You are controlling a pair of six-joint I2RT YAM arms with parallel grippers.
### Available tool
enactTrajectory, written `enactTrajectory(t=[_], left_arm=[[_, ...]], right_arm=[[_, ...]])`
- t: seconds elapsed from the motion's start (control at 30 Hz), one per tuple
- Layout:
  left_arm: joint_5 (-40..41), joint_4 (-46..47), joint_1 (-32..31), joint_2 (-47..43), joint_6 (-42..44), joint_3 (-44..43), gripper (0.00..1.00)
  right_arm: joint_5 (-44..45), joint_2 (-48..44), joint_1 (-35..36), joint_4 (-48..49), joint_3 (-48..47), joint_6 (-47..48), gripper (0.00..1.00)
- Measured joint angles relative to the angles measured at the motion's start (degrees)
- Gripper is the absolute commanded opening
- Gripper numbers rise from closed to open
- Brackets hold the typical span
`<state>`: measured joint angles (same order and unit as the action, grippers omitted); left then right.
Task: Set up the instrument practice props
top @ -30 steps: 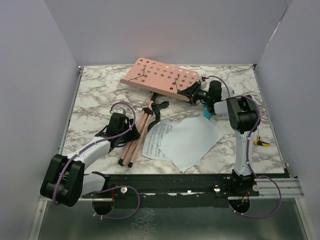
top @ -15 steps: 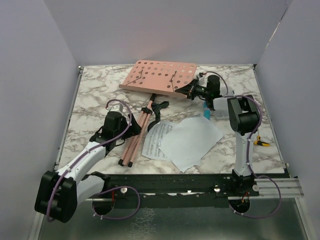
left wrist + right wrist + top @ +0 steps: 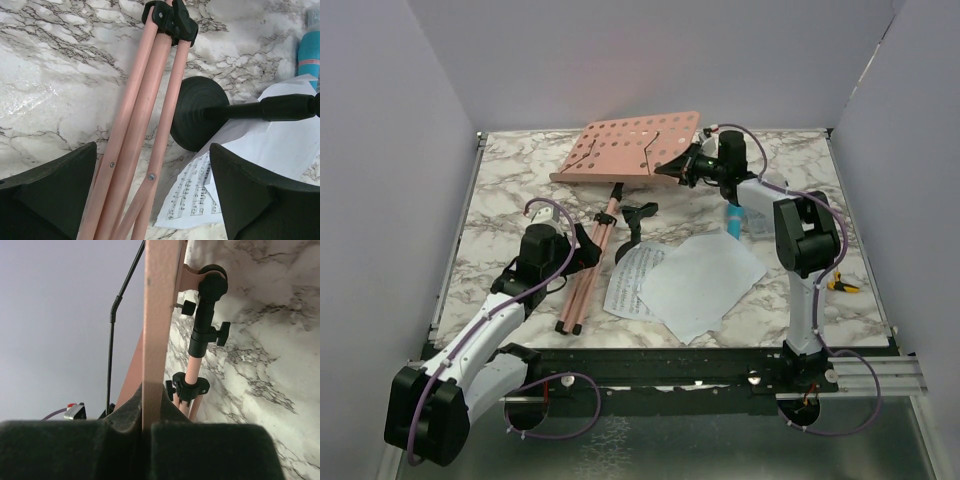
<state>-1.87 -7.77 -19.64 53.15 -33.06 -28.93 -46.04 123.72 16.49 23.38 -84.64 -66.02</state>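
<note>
Nearest, the left fingers [image 3: 50,190] stand spread wide, one on each side of the folded tripod legs [image 3: 145,130] of the pink music stand [image 3: 630,150]. The legs lie flat on the marble tabletop [image 3: 510,190]. Just right of them the two sheet-music pages [image 3: 705,280] overlap (the printed one partly under the blank one). The black mic stand [image 3: 192,117] stands upright, its round base just beside the legs. Farther right of the music stand's pole lies the blue microphone [image 3: 734,222]. At the far end, the right fingers [image 3: 125,412] are clamped on the edge of the music stand's hole-dotted panel, which is tilted above the tabletop.
</note>
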Motion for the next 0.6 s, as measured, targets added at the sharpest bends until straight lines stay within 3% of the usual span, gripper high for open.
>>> enactTrajectory(t=[0.37,0.6], left_arm=[[0.0,-0.5,0.0,1.0,0.3,0.0,0.93],[2.3,-1.8,0.0,1.6,0.4,0.0,0.86]], right_arm=[[1.5,-4.6,4.6,-4.5,-5.3,4.0,0.0],[1.4,-9.7,7.9,-7.8,-7.2,8.6,0.0]])
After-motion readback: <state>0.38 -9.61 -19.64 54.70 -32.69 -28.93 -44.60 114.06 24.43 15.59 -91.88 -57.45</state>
